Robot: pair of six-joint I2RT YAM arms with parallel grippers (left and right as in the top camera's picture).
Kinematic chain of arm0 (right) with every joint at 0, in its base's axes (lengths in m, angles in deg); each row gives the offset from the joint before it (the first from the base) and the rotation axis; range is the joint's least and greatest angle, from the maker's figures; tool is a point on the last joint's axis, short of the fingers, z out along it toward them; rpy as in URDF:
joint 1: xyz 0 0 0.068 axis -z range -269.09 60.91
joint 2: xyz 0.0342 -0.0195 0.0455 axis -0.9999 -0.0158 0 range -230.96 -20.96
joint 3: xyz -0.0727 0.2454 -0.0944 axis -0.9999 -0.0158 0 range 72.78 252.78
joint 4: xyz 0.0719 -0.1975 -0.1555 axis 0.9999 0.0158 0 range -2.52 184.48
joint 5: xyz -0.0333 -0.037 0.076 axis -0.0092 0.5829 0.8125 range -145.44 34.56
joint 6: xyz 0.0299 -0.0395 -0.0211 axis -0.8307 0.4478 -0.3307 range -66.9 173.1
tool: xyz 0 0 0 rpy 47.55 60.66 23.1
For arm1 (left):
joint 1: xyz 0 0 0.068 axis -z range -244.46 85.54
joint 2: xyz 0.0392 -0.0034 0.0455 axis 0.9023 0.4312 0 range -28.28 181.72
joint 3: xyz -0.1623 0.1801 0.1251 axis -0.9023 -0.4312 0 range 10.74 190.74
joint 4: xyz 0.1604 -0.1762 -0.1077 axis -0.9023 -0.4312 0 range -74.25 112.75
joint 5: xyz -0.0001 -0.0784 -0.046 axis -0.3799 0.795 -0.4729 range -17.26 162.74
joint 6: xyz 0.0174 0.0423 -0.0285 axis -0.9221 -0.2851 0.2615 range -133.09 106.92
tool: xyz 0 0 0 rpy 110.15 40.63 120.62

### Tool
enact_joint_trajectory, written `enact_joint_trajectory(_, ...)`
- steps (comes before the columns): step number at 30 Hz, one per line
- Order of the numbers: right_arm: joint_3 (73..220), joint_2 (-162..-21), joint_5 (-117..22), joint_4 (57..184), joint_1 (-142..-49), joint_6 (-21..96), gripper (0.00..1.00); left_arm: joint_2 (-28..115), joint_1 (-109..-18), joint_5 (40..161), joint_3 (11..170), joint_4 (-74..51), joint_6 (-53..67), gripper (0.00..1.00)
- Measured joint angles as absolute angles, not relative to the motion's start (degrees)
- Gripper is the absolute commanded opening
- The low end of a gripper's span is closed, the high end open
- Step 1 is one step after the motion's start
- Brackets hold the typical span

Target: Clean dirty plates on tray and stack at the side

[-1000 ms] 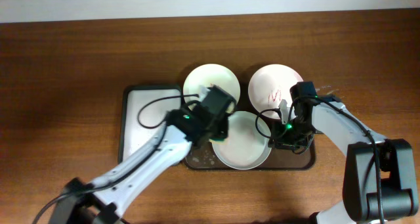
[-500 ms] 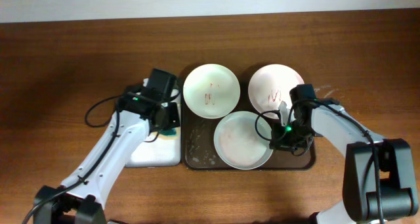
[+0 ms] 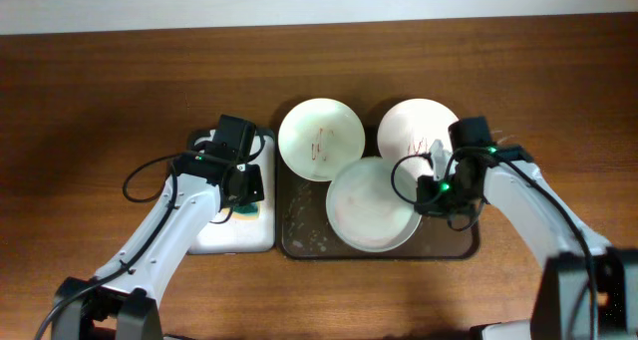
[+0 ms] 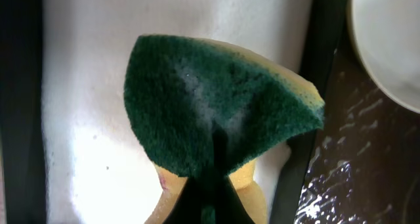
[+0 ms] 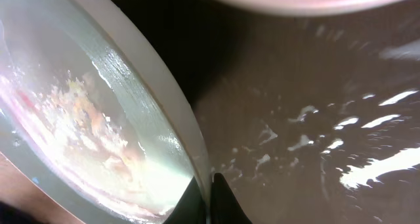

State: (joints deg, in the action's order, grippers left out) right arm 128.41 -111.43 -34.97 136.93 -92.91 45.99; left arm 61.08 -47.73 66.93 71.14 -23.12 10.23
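Observation:
Two plates sit on the dark brown tray [image 3: 299, 236], and a third is held up over it. The pale green plate [image 3: 321, 139] and the pale pink plate [image 3: 411, 129] at the back bear red scribbles. The white plate [image 3: 371, 205] in front overlaps both. My right gripper [image 3: 431, 187] is shut on its right rim, and in the right wrist view the fingers [image 5: 209, 199] pinch the rim of this plate [image 5: 98, 119] above the wet tray [image 5: 315, 119]. My left gripper [image 3: 245, 188] is shut on the green sponge [image 4: 216, 106], holding it over the white-lined tray [image 3: 214, 230].
The white-lined tray [image 4: 79, 119] lies against the brown tray's left side [image 4: 341, 178]. White suds speckle the brown tray's front left. Wooden table surrounds both trays. Cables loop from both wrists.
My left arm has swung left from above the plates to the white-lined tray with the sponge. My right gripper has shifted up and back a little, and the white plate has moved with it.

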Motion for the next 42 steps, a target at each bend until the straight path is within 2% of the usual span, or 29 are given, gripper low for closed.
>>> enact_joint_trajectory(8, 129.26, -102.84, -55.23, 137.82, -99.11, 41.29, 0.04, 61.45, -47.73, 66.67, 70.07, -19.64, 8.28, 0.00)
enact_joint_trajectory(12, 130.14, -101.93, -66.07, 137.91, -106.35, 39.21, 0.04, 62.67, -47.73, 66.65, 69.85, -19.66, 7.84, 0.00)
enact_joint_trajectory(15, 131.58, -101.88, -69.35, 138.78, -110.90, 38.69, 0.04, 62.96, -47.73, 66.67, 69.85, -19.64, 7.67, 0.00)
enact_joint_trajectory(18, 131.82, -101.90, -68.93, 140.80, -112.36, 37.40, 0.04, 63.00, -47.73, 67.39, 69.83, -19.58, 7.65, 0.00)
enact_joint_trajectory(24, 131.84, -103.96, -59.60, 143.42, -106.41, 33.35, 0.04, 63.00, -47.73, 70.17, 69.81, -18.26, 7.47, 0.00)
enact_joint_trajectory(29, 131.69, -108.29, -51.67, 143.53, -104.56, 32.28, 0.04, 61.91, -46.77, 79.63, 69.83, -11.25, 5.29, 0.00)
enact_joint_trajectory(34, 131.01, -114.73, -48.94, 142.98, -104.56, 32.11, 0.04, 60.97, -39.88, 84.18, 69.88, -9.06, 4.87, 0.00)
enact_joint_trajectory(42, 130.88, -119.87, -47.25, 140.71, -104.49, 32.06, 0.04, 61.89, -28.10, 83.67, 69.88, -4.52, 9.79, 0.00)
